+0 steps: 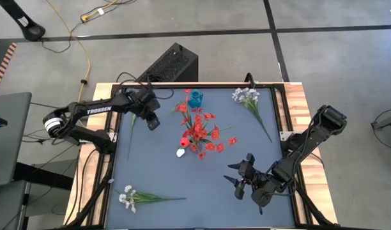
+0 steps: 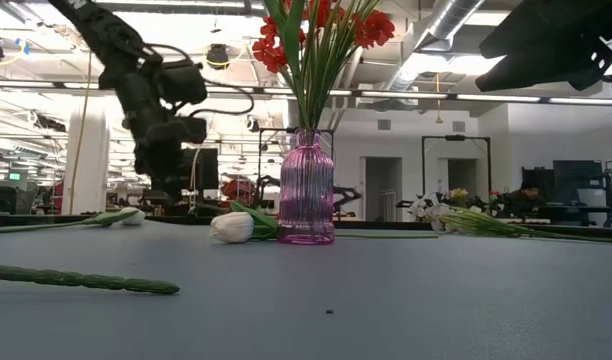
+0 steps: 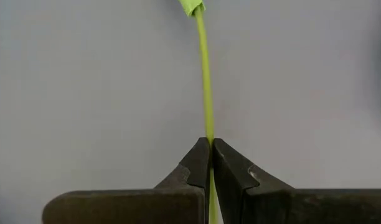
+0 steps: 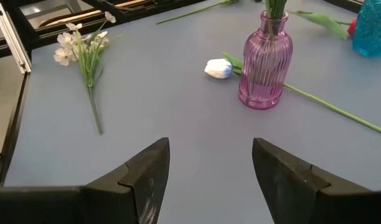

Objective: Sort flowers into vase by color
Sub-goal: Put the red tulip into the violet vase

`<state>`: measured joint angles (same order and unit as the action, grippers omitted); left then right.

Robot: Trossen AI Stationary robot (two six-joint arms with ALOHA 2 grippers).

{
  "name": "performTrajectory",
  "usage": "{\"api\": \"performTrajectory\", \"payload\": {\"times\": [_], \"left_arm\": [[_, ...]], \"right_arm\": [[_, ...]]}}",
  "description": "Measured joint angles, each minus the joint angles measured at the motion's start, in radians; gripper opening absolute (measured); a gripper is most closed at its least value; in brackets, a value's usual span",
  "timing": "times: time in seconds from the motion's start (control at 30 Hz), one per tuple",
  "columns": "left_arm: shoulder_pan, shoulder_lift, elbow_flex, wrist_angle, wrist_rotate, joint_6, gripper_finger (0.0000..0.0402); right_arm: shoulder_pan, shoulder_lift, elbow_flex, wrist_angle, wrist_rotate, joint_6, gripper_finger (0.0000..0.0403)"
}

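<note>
Our left gripper (image 3: pixel 210 144), upper left of the high view, is clamped on a green stem (image 3: pixel 205 74). We should lift it straight and keep the pinch firm. The right gripper (image 4: pixel 209 165) waits spread wide at lower right, facing the pink vase (image 4: pixel 265 65) at centre.

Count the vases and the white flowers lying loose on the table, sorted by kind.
Vases: 2, pink vase and blue vase
Whitish sprays: 2, far-right spray and near-left spray
White tulips: 2, white tulip beside the pink vase and far-left white tulip
Total: 6
Not counted: the green stem pinched in the left gripper.
</note>
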<state>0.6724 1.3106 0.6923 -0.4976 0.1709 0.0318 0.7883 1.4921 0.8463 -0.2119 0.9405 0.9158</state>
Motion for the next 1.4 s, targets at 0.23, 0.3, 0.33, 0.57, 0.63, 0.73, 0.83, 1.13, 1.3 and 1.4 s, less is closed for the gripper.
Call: {"api": "performTrajectory", "payload": {"times": [0.23,0.3,0.33,0.57,0.63,0.73,0.83,1.13,1.3,1.4], "left_arm": [[0.0,0.0,-0.097,0.069,0.008,-0.047,0.0003],[0.0,0.0,-0.105,0.065,0.008,-0.044,0.0013],[0.0,0.0,-0.105,0.067,0.007,-0.041,0.0021],[-0.035,0.0,-0.105,0.125,-0.015,-0.033,0.0107],[-0.06,0.0,-0.105,0.129,-0.042,-0.033,0.013],[-0.095,0.0,-0.105,0.132,-0.098,-0.028,0.0157],[-0.112,0.0,-0.105,0.132,-0.116,-0.024,0.0169],[-0.126,0.0,-0.104,0.131,-0.175,-0.037,0.0162],[-0.13,0.0,-0.15,0.186,-0.154,-0.058,0.016],[-0.129,0.0,-0.193,0.226,-0.158,-0.068,0.0159]], "right_arm": [[0.0,0.0,0.0,0.0,0.0,0.0,0.0253],[0.0,0.0,0.0,0.0,0.0,0.0,0.0253],[0.0,0.0,0.0,0.0,0.0,0.0,0.0253],[-0.003,0.0,0.0,-0.002,0.0,-0.005,0.0253],[-0.007,0.0,0.0,-0.004,0.0,-0.006,0.0253],[-0.013,0.0,0.0,-0.004,0.0,-0.021,0.0253],[-0.019,0.0,0.0,-0.004,0.0,-0.027,0.0253],[-0.019,0.0,0.0,0.01,0.0,-0.027,0.0253],[-0.019,0.0,0.0,0.011,0.0,-0.026,0.0253],[-0.019,0.0,0.0,0.011,0.0,-0.026,0.0253]]}}
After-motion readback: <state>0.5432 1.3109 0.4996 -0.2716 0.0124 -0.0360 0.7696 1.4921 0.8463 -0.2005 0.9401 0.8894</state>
